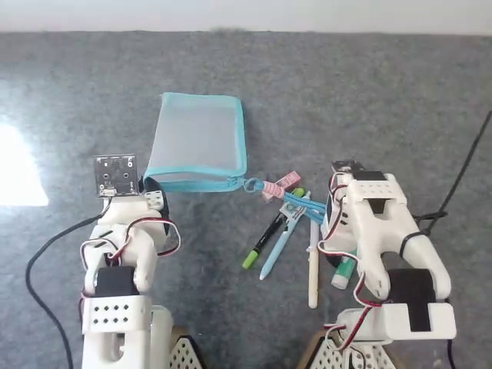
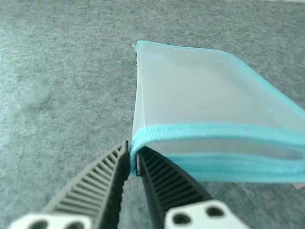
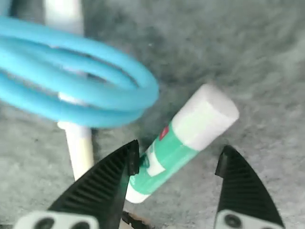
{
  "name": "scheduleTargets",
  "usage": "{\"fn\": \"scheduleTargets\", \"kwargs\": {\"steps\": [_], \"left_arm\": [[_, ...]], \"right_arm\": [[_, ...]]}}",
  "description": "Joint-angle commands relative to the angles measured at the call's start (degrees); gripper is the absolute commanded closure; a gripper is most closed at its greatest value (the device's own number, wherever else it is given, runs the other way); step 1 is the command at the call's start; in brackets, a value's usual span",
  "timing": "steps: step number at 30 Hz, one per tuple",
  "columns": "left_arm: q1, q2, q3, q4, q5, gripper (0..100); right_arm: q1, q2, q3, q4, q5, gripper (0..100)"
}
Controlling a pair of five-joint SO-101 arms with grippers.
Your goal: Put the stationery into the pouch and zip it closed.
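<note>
Lying beneath the pouch, grey carpet (speckled), perhaps wall beyond.

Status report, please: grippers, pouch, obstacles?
Left gripper shut on pouch corner. Right gripper open, astride glue stick. Pens outside the pouch. Blue cord loop close by.

Green-and-white glue stick mostly hidden beneath the right arm, translucent teal-trimmed mesh pouch cut off at the left wrist view's edge, blurred blue looped cord hiding part of a slim white pen
</note>
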Motion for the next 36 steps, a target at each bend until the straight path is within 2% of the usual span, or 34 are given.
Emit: {"fn": "scheduleTargets", "kwargs": {"steps": [1,5,9,17,24,26,31,36], "left_arm": [[0.4,0.3,-0.5,-1.9,0.2,99],[0.4,0.3,-0.5,-1.9,0.2,99],[0.4,0.3,-0.5,-1.9,0.2,99],[0.4,0.3,-0.4,-1.9,0.2,99],[0.2,0.3,-0.4,-1.8,0.2,99],[0.2,0.3,-0.4,-1.8,0.2,99],[0.3,0.3,0.0,-1.8,0.1,99],[0.3,0.3,0.0,-1.9,0.1,99]], "right_arm": [[1.8,-0.1,-0.6,-4.2,-0.5,82.0],[3.8,-0.2,-1.3,-10.3,1.8,99.8],[5.9,0.2,-7.6,-10.5,16.5,99.4],[4.0,0.3,-28.5,-0.8,22.2,99.1],[-2.4,3.7,-25.5,-2.5,30.2,98.6],[-2.7,6.2,-23.8,-3.8,30.4,94.9],[-2.7,10.3,-19.7,-8.9,27.3,76.9],[-2.7,7.1,-19.3,-6.5,25.4,66.4]]}}
